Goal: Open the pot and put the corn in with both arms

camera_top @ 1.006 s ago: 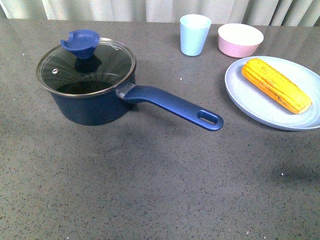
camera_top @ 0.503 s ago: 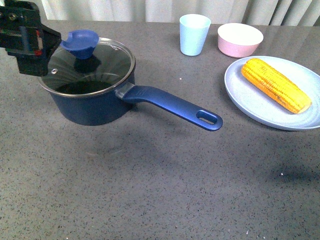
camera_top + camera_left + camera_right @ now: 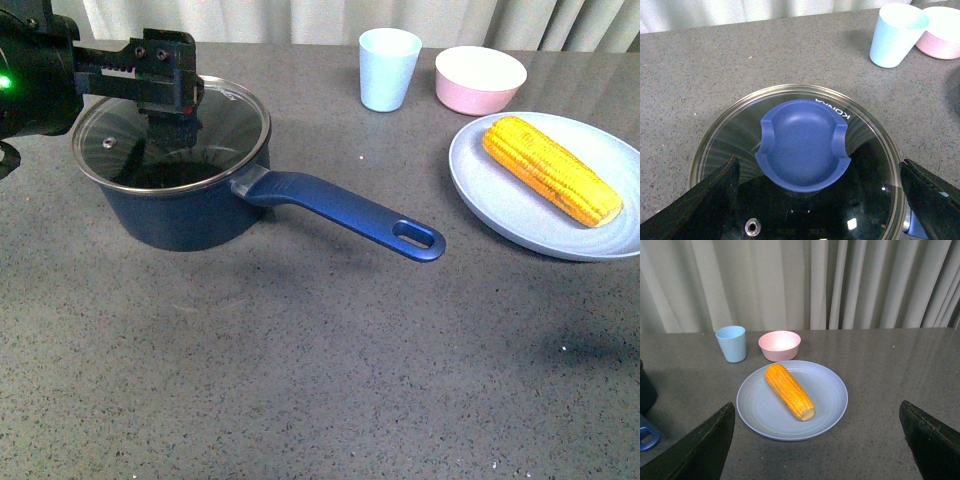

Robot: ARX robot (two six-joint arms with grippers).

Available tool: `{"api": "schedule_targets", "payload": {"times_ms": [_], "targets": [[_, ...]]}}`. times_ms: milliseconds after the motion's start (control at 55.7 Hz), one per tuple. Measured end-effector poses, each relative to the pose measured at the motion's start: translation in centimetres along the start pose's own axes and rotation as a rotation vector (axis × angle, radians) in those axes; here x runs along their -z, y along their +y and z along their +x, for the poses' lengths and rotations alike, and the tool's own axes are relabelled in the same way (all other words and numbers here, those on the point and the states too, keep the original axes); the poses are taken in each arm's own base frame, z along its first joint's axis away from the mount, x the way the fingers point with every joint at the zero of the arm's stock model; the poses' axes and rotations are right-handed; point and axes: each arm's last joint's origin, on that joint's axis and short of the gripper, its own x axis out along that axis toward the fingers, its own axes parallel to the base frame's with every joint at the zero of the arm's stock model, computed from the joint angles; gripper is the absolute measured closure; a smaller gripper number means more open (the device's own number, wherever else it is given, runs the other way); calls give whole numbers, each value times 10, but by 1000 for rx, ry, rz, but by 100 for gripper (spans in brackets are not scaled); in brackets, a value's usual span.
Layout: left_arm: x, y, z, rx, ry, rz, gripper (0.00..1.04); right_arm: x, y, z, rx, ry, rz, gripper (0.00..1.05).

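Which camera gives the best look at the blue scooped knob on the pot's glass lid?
The left wrist view: it looks straight down on the blue scooped knob, whole and unblocked. In the front view the left gripper hides it. The right wrist view does not show it.

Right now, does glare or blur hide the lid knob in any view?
Left wrist view: blue knob crisp, evenly lit; pale reflection streaks on the glass lid; gripper fingers dark and soft at the edges. Front view: sharp, but the left gripper covers the knob. Right wrist view: corn and plate clear, soft light.
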Motion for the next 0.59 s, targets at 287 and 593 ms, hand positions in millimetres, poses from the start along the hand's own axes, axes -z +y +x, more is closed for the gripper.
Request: {"api": "schedule_targets", "payload": {"times_ms": [287, 593], "targets": [[-4, -5, 16, -15, -4, 11, 9, 0, 0, 0, 0, 0, 0, 9], [-3, -8, 30, -33, 6, 15, 9, 0, 0, 0, 0, 0, 0, 9]]}}
